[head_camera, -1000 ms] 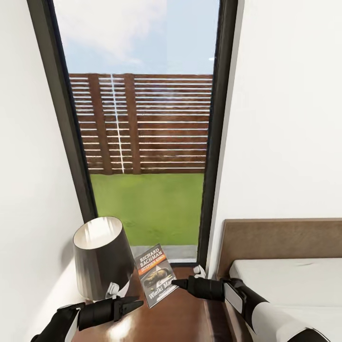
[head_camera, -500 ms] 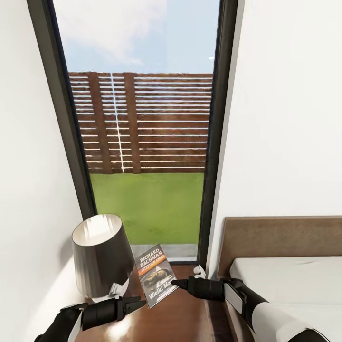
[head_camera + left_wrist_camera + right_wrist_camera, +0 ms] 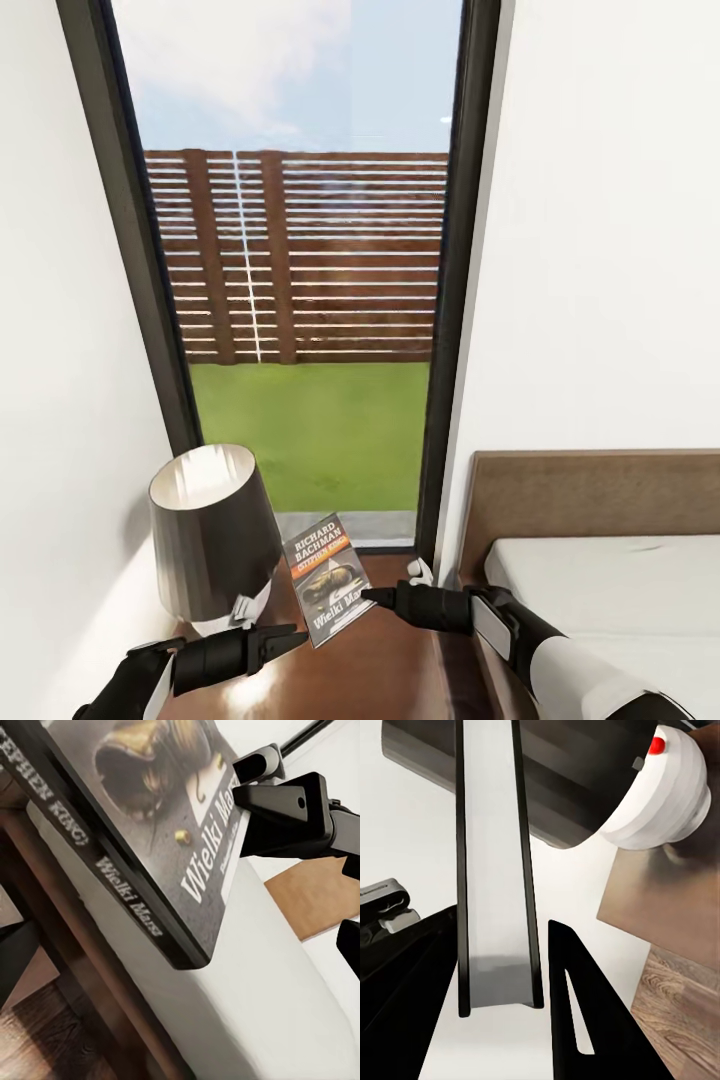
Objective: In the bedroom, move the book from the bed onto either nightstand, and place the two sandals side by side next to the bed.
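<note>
My right gripper (image 3: 368, 597) is shut on the book (image 3: 325, 580), a dark paperback with white "Richard Bachman" text and an orange band. It holds the book tilted just above the glossy brown nightstand (image 3: 370, 670), gripping the book's lower right edge. The right wrist view looks along the book's (image 3: 499, 870) page edge, which stands between the two fingers. From the left wrist view I see the cover (image 3: 150, 832) from below. My left gripper (image 3: 295, 634) hovers open over the nightstand's front left, beside the lamp base. The sandals are out of view.
A dark-shaded lamp (image 3: 210, 530) with a white base (image 3: 660, 795) takes up the nightstand's left half. The bed (image 3: 600, 580) with its brown headboard (image 3: 590, 500) lies directly to the right. White walls and a tall window (image 3: 300, 300) close off the back.
The whole picture has shifted slightly as the camera moved. The book and both grippers keep their places relative to one another, but the lamp has shifted slightly up and left in view.
</note>
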Robot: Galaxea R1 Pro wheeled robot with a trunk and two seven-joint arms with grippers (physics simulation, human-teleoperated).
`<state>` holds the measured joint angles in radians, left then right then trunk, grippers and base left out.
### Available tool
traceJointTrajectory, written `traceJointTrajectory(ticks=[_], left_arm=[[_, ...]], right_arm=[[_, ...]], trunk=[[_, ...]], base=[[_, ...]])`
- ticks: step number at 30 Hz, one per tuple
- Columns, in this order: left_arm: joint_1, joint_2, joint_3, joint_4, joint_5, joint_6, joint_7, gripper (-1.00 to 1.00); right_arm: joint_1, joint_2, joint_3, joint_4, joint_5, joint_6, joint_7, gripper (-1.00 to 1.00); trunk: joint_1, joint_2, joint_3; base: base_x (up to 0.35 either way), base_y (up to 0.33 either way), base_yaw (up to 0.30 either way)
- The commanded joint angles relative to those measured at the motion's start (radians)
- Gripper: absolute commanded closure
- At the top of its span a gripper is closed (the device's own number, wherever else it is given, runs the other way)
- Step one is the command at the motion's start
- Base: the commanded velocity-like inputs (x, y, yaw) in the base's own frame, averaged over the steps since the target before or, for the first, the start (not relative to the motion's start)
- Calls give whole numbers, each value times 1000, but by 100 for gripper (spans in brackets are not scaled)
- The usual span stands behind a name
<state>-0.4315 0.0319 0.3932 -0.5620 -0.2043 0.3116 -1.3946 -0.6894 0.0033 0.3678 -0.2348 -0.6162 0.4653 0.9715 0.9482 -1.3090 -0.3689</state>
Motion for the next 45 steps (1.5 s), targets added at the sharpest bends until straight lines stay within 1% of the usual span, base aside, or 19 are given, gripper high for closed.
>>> traceJointTrajectory(ticks=[1, 5, 6, 9, 13, 23, 31, 37, 45], left_arm=[[-1, -1, 7, -1, -10, 11, -7, -100], [-1, -1, 7, -1, -10, 11, -9, -100], [-1, -1, 7, -1, -10, 11, -9, -100], [-1, -2, 7, -1, -10, 11, -9, -100], [-1, -1, 7, -1, -10, 11, -9, -100], [-1, -1, 7, -1, -10, 12, -9, -100], [-1, 0, 9, 0, -9, 12, -11, -100], [-1, -1, 8, 1, -9, 12, -7, -100], [-1, -1, 9, 1, -9, 12, -9, -100]], right_arm=[[-1, 0, 2, 0, -8, 8, 1, 100], [-1, -3, 0, 0, -8, 10, 2, 100], [-1, -7, -1, 0, -8, 10, 2, 100], [-1, -36, -2, -1, -9, 10, 2, 100], [-1, -50, -5, -1, -11, 10, 2, 100], [-1, -52, -5, -2, -10, 10, 1, 100], [-1, -44, 0, 0, -9, 6, -6, 100], [-1, -49, -1, -1, -10, 8, -1, 100], [-1, -48, -1, -1, -10, 8, -3, 100]], trunk=[[4, -8, -4], [19, -36, -17], [23, -43, -20], [35, -64, -29], [50, -92, -42], [88, -162, -73], [119, -218, -98], [142, -260, -117], [173, -316, -142]], base=[[0, 0, 0], [0, 0, 0], [0, 0, 0], [0, 0, 0], [0, 0, 0], [0, 0, 0], [0, 0, 0], [0, 0, 0], [0, 0, 0]])
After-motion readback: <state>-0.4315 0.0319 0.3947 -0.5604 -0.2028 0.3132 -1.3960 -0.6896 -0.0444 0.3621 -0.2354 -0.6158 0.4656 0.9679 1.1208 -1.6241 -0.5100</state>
